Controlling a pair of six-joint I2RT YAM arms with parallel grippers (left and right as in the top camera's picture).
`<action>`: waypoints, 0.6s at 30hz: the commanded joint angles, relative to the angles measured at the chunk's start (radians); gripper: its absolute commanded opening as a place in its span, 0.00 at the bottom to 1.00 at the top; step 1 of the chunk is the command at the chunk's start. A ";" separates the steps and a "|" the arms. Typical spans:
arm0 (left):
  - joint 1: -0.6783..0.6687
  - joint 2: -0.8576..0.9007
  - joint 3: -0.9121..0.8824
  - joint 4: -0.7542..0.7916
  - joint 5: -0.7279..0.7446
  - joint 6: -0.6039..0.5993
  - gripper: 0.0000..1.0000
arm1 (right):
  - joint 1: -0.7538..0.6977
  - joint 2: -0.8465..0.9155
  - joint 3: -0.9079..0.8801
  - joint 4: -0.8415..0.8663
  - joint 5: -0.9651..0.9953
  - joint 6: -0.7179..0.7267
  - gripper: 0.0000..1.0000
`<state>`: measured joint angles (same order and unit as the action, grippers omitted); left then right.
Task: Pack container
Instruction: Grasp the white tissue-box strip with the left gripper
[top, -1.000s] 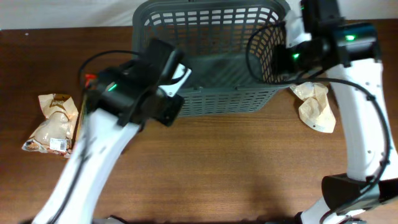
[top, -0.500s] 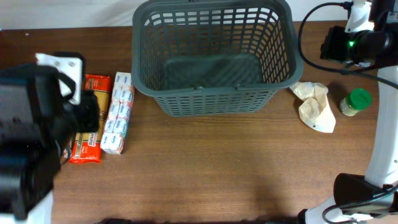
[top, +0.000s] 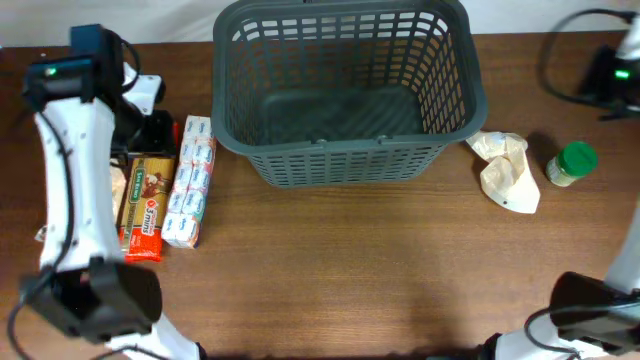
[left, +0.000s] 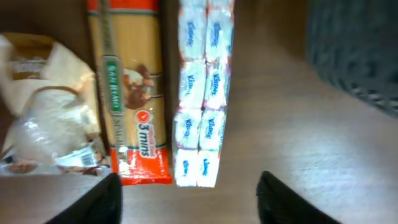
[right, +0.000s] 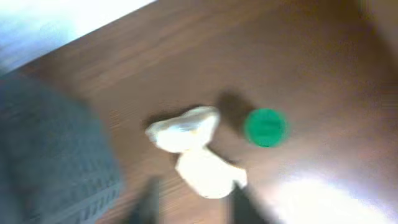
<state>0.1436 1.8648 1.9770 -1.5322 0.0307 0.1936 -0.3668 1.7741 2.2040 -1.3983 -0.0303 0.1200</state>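
The container, a large dark grey lattice basket (top: 345, 95), stands empty at the back middle of the table. It also shows in the left wrist view (left: 357, 53) and, blurred, in the right wrist view (right: 53, 155). My left gripper (top: 152, 118) hovers at the far left above the packets; its fingers (left: 193, 202) are open and empty. My right gripper (right: 196, 204) is open and empty, high above a cream bag (right: 194, 152). Only parts of the right arm show at the overhead view's right edge.
An orange-and-yellow spaghetti packet (top: 143, 205) (left: 130, 106) lies beside a strip of tissue packs (top: 190, 180) (left: 202, 93) left of the basket. A clear-and-tan bag (left: 43, 121) lies further left. The cream bag (top: 505, 170) and a green-lidded jar (top: 572, 163) (right: 265, 127) lie to the basket's right.
Both arms have swung away from the basket: the left one to the far left over the packets, the right one to the right edge. The spaghetti, tissues and jar have come into sight.
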 joint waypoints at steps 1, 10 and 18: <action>0.005 0.095 0.001 -0.006 0.023 0.048 0.74 | -0.117 0.007 0.011 0.000 0.019 -0.006 0.99; -0.003 0.312 0.000 0.013 0.029 0.049 0.87 | -0.184 0.007 0.011 0.000 0.013 -0.007 0.99; -0.049 0.435 0.000 0.003 0.036 0.090 0.87 | -0.184 0.007 0.011 0.000 0.013 -0.007 0.99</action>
<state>0.1204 2.2608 1.9755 -1.5291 0.0494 0.2481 -0.5503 1.7741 2.2044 -1.3991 -0.0227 0.1158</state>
